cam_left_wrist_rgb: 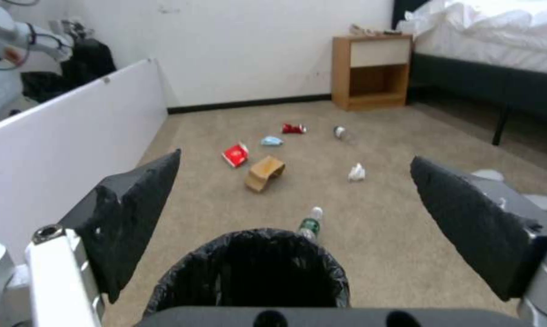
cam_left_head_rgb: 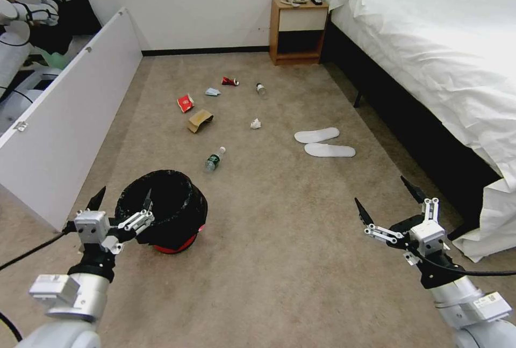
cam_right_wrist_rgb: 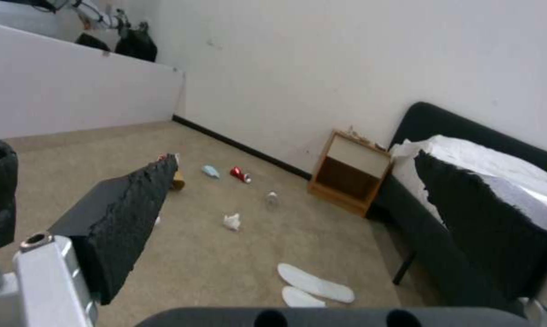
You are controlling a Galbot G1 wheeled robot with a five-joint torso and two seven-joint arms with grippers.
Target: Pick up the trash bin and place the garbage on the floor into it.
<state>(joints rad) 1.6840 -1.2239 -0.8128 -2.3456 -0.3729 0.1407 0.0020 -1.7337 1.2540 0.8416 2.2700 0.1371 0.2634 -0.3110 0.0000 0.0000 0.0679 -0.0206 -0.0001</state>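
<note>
Head view: the left gripper point(cam_left_head_rgb: 124, 199) is held with its black fingers spread wide and nothing between them, low at the near left of the scene. One fingertip is seen over the near-left rim of the trash bin point(cam_left_head_rgb: 169, 214), the other out beyond the bin's left side; whether any finger touches the bag cannot be judged from this angle. In the left wrist view the bin's black-lined mouth point(cam_left_wrist_rgb: 252, 268) is found directly ahead of and below the open jaws, centred between them, so the bin is judged to lie straight forward of that gripper, with its opening facing up. A band of red is shown at the bin's base under the crinkled bag.

The right gripper point(cam_left_head_rgb: 388, 201) is likewise held open and empty, at the near right, well apart from the bin and close to the bed point(cam_left_head_rgb: 430, 42). The left arm is therefore clearly the nearer one for the pick-up.

Beyond the bin, the garbage is scattered on the carpet point(cam_left_head_rgb: 295, 240): a green-labelled bottle point(cam_left_head_rgb: 214, 159) just past the bin, then a brown cardboard piece point(cam_left_head_rgb: 199, 120), a red carton point(cam_left_head_rgb: 185, 103), a white tissue wad point(cam_left_head_rgb: 256, 123), a light-blue mask point(cam_left_head_rgb: 212, 92), a crushed red can point(cam_left_head_rgb: 229, 81) and a second bottle point(cam_left_head_rgb: 261, 89). A pair of white slippers point(cam_left_head_rgb: 324, 142) is lying toward the bed. None of it has yet been placed in the bin.
</note>
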